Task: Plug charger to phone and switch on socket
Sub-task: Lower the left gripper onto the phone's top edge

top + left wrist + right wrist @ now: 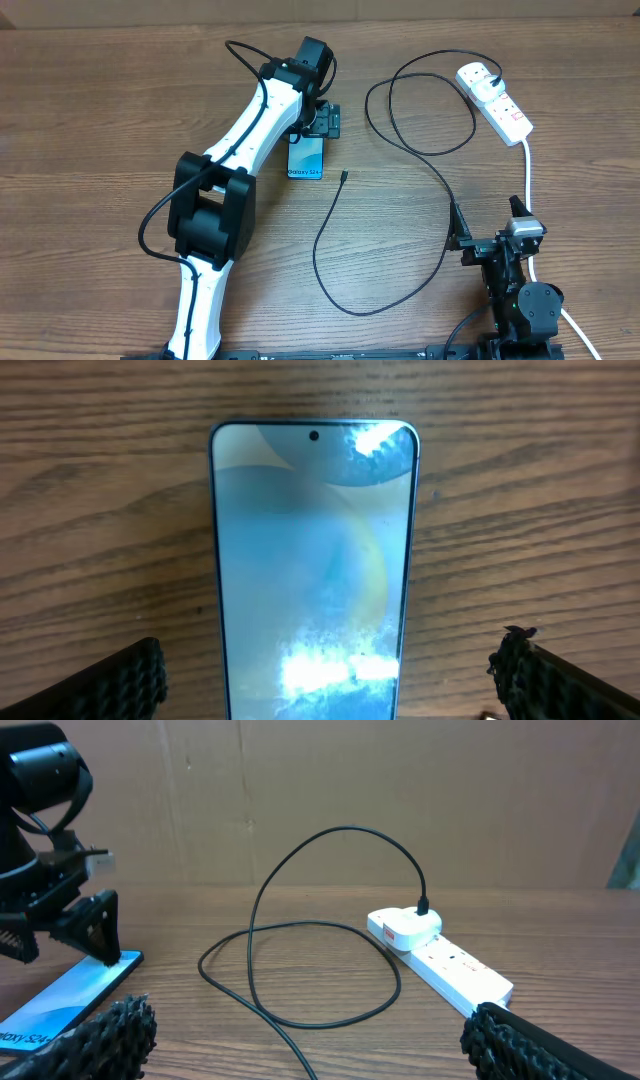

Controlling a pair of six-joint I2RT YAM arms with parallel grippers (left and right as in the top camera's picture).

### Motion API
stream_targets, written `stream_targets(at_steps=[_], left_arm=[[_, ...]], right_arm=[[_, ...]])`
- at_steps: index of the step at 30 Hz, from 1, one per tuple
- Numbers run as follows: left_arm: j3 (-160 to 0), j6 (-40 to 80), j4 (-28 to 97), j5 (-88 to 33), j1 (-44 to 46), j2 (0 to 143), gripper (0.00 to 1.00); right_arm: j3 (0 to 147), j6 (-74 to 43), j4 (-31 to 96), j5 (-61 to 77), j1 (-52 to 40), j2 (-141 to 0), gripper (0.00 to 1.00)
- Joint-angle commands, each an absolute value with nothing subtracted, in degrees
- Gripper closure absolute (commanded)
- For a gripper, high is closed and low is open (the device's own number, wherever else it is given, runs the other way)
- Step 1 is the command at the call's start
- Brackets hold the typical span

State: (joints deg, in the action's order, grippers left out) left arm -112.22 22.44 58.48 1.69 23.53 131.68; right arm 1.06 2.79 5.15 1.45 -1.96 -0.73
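The phone (307, 158) is found lying flat on the bench (90, 90), screen up and lit. The left arm (245, 130) is stretched diagonally toward it. Its elbow is bent well short of the phone, and its wrist is turned down directly above the phone's far end. The left fingers (120, 682) are spread wide, one on each side of the phone; no contact with it is seen.

The right arm (525, 300) is folded low, well to the right of the phone. The right fingers (105, 1035) are also spread wide, held level over the bench, and nothing is held in them.

The charger (316, 252) is noted loose on the bench. Its connector tip (343, 177) lies just right of the phone's near end, apart from it. Its other end is seated in the power strip (497, 103), well right of the phone and farther back. The position of the switches cannot be told.
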Motion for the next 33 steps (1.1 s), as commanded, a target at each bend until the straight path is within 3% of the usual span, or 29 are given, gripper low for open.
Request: stream_targets(at_steps=[1,33], left_arm=[[-112.60,21.19,58.43,1.06,23.66,133.82,0.00],[-112.55,20.56,58.15,3.14,23.66,133.84,0.00]], right_arm=[[0.47,2.90,4.80,1.17,-2.28,-0.16,0.00],[0.47,2.90,4.80,1.17,-2.28,-0.16,0.00]])
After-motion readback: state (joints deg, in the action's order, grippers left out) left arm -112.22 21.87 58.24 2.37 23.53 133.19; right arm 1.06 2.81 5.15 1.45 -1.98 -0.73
